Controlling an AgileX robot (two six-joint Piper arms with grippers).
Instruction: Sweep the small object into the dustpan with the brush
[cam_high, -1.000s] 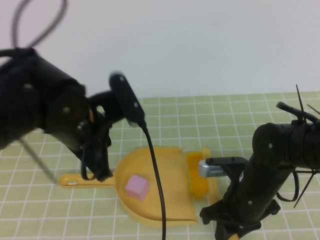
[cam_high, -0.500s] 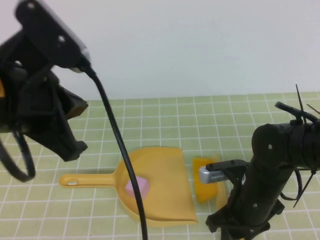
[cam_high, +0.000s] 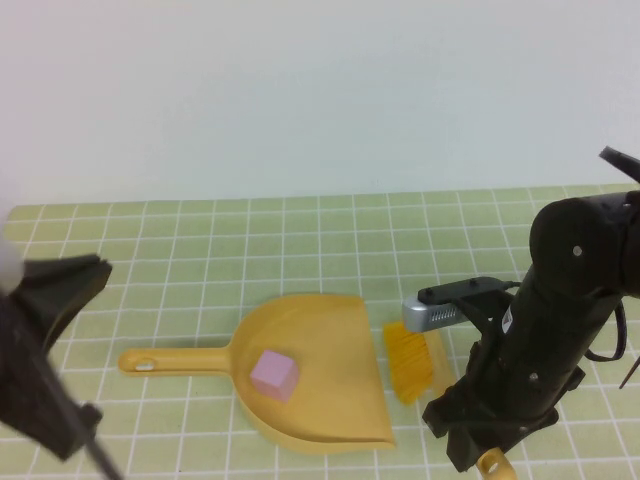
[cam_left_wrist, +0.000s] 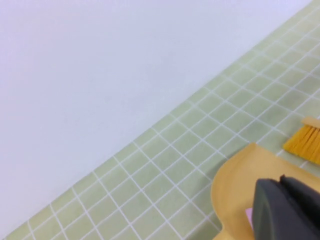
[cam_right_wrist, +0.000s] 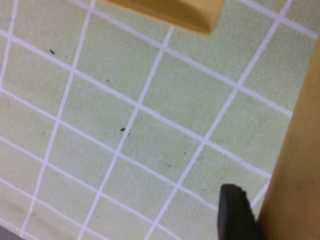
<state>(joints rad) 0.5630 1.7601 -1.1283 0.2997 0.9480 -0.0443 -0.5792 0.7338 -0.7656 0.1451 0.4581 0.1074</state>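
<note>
pink cube (cam_high: 273, 373) sits in the dustpan (cam_high: 330, 420), brush (cam_high: 410, 358) beside it under the right gripper (cam_right_wrist: 235, 212), can't tell its jaws; left gripper (cam_left_wrist: 285, 210) closed, near the bench's left edge.

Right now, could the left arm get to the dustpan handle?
Probably yes: the left gripper, shut, sits back at the near left, and the dustpan handle lies uncovered on the tiled mat. The right gripper stays by the brush.

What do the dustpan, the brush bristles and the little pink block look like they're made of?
Dustpan: likely moulded plastic, smooth, uniform yellow with a soft sheen, thin handle with a hang hole. Brush bristles: probably synthetic fibre, fine bright orange-yellow strands. Small object: pale pink, matte, soft-edged cube; foam or rubber perhaps, hard to say.
</note>
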